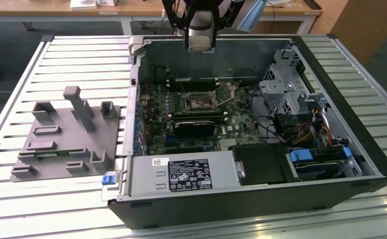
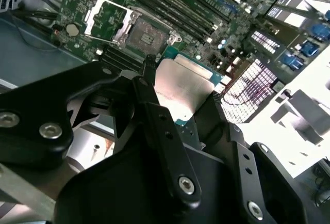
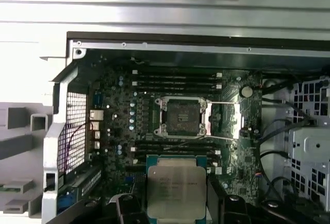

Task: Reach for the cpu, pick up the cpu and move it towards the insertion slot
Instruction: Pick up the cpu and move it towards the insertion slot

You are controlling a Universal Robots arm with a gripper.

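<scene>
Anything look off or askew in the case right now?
Nothing stands out. The cpu sits level in the end effector, held above the motherboard. The insertion slot is open, with its frame swung aside. No loose parts or damage visible.

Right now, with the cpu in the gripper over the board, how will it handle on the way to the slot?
The cpu looks like a thin, flat metal-topped square, so probably stiff and light. The gripper seems to hold it by its edges, and that smooth lid may slip if bumped. It is likely fragile; the open insertion slot leaves little room for tilt.
</scene>
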